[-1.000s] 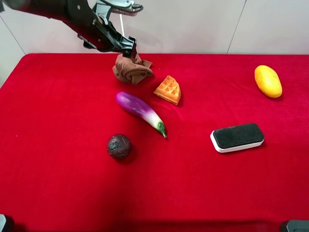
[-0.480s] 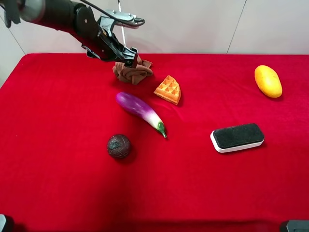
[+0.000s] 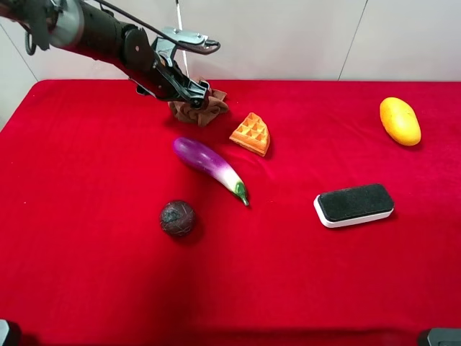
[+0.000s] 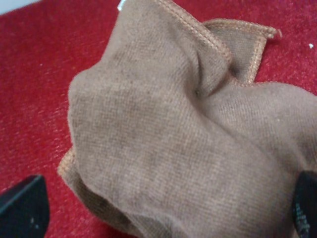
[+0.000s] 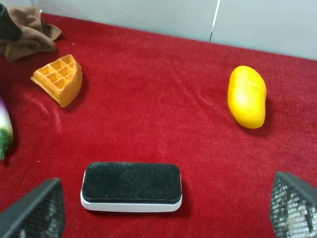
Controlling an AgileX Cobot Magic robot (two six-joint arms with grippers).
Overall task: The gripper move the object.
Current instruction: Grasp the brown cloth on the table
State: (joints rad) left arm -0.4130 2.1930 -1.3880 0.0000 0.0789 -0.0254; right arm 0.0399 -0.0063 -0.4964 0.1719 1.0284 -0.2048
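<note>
Brown cloth [image 3: 202, 108] – a soft, finely woven rag with stitched orange-brown hems, crumpled into a loose, folded heap – lies at the far edge of the red, felt-like table [image 3: 86, 252], near the pale back wall and just beside a ridged orange waffle wedge [image 3: 251, 133]. The left arm reaches in from the upper left of the high view, its dark links slanting downward, and the left gripper [image 3: 196, 92] sits right over the cloth's top. In the left wrist view the fabric fills nearly everything, with the two black fingertips [image 4: 22, 208] far apart on opposite sides of the heap; the jaws are spread wide around the cloth and not closed on it. The right gripper [image 5: 163, 213] is likewise spread wide with nothing between its mesh-patterned tips; it hangs above the table near a flat rounded eraser [image 3: 354, 205] with a black felt top and white base. Elsewhere lie a glossy purple eggplant [image 3: 209, 164], a dark, rough ball [image 3: 177, 218] and a smooth yellow mango [image 3: 400, 120] – the last two well apart from the cloth.
</note>
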